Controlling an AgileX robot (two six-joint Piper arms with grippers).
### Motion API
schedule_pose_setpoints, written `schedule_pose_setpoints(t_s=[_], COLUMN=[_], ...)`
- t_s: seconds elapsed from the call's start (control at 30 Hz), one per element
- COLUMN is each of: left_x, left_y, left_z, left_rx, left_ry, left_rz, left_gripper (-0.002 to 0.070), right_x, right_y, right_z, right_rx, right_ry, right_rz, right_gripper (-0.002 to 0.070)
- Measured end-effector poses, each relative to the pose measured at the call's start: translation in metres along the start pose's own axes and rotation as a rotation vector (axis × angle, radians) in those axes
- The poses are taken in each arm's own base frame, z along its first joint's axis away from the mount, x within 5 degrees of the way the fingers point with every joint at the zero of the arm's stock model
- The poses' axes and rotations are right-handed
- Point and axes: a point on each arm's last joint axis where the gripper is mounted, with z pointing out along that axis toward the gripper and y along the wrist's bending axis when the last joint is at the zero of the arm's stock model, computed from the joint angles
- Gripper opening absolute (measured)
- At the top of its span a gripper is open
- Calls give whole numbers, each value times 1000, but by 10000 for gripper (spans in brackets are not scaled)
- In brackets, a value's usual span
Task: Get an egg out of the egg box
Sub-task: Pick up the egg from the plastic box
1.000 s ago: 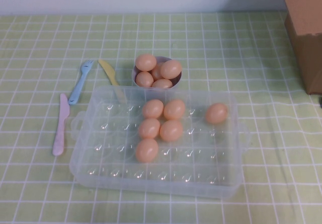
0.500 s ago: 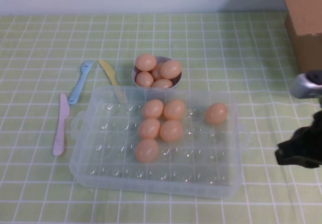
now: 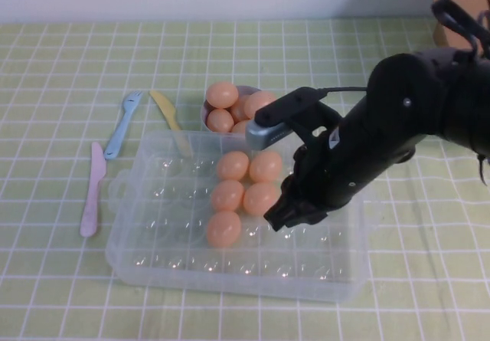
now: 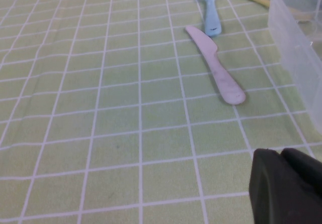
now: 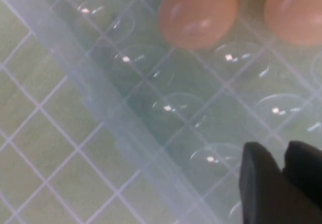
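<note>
Right arm is reached in from the right, angled down over the egg box [image 3: 153, 260], its dark body covering the box's right half. Right gripper [image 3: 295, 214] is seen low over the cups, just right of the egg cluster. In the right wrist view the right gripper's dark tips [image 5: 282, 183] sit side by side with only a thin slit between them, so the jaws are read as closed, nothing held; contact with the box floor cannot be told.

5 eggs are visible in the egg box: 2 pairs and 1 single in front. The egg [image 3: 261, 198] nearest the right gripper lies in the second pair, right side, just beside the tips, not gripped. Any egg further right is hidden under the arm.

Left gripper [image 4: 287, 186] is seen only in the left wrist view, hovering low over the desk [image 4: 100, 108] to the left of the box, near a pink knife [image 4: 215, 73]. Its jaws are closed, nothing held.

A small bowl [image 3: 205, 113] with more eggs is placed just behind the box. A blue fork [image 3: 122, 125] and yellow knife [image 3: 164, 109] lie left of the bowl.
</note>
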Motion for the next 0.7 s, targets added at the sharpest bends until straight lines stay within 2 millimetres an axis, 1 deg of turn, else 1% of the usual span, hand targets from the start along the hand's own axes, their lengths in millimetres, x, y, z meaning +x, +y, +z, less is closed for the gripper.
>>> schedule_pose_setpoints(t_s=[0.07, 0.13, 0.17, 0.27, 0.3, 0.33, 0.4, 0.47, 0.6, 0.7], left_x=[0, 0, 0, 0, 0, 0, 0, 0, 0, 0], left_y=[0, 0, 0, 0, 0, 0, 0, 0, 0, 0], left_z=[0, 0, 0, 0, 0, 0, 0, 0, 0, 0], left_rx=[0, 0, 0, 0, 0, 0, 0, 0, 0, 0], left_ry=[0, 0, 0, 0, 0, 0, 0, 0, 0, 0], left_rz=[0, 0, 0, 0, 0, 0, 0, 0, 0, 0], left_gripper=[-5, -4, -4, -4, -4, -4, -4, -4, -4, -4], right_x=[-9, -16, -19, -27, -30, -32, -37, -40, -47, -52], right_y=[-1, -3, -5, -8, -9, -10, -12, -14, -16, -18], right_z=[8, 15, 20, 32, 37, 39, 46, 51, 56, 57], right_rx=[9, 16, 19, 26, 29, 33, 43, 54, 63, 68], right_ry=[3, 8, 12, 15, 14, 10, 11, 9, -13, -36], right_rz=[-14, -19, -12, 99, 150, 186, 265, 314, 384, 402], right_gripper=[121, 210, 267, 439, 482, 510, 550, 565, 575, 576])
